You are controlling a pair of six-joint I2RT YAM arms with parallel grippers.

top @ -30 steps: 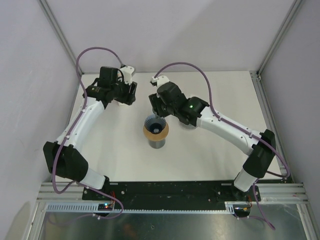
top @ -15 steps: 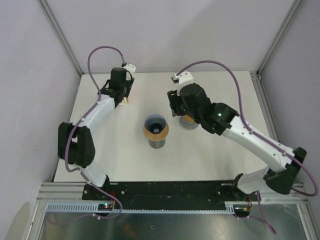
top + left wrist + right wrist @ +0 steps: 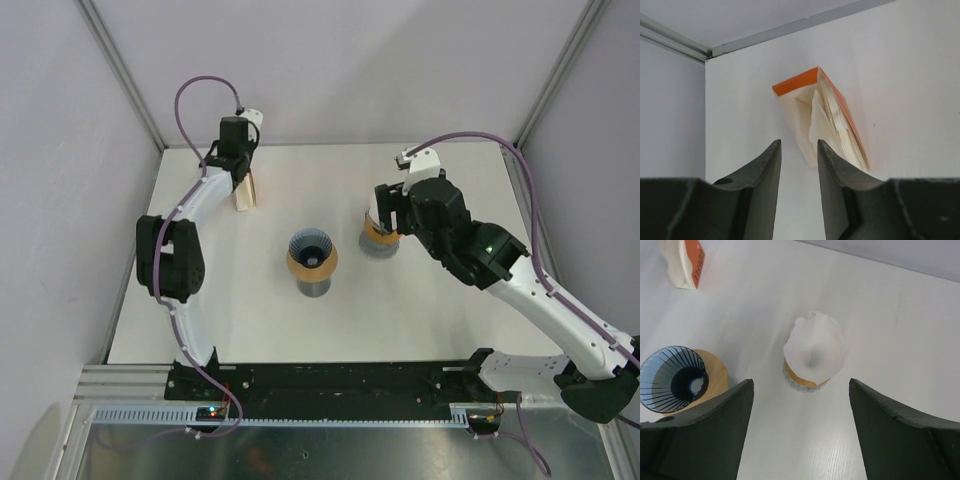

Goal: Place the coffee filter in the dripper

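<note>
Both arms have swung away from the middle since the earlier frame. From above, the left gripper now reaches the filter pack at the far left. The right gripper has gone rightward and is over a second dripper. The ribbed dripper stands alone between the two pairs of jaws, with nothing in it. On the table I count two drippers and one pack.

From the left wrist, the left gripper has its jaws narrow and holds nothing. The filter pack lies just beyond the tips, with white sheets showing along its side. I judge the risk here is to pinch several sheets together, or to push the light pack away, because nothing steadies it.

From the right wrist, the right gripper has its jaws spread wide and is also empty. One paper filter already sits in the second dripper, beyond the tips and between them. The ribbed dripper is outside the left finger. If the jaws close here, they could crumple that filter or tip its dripper.
</note>
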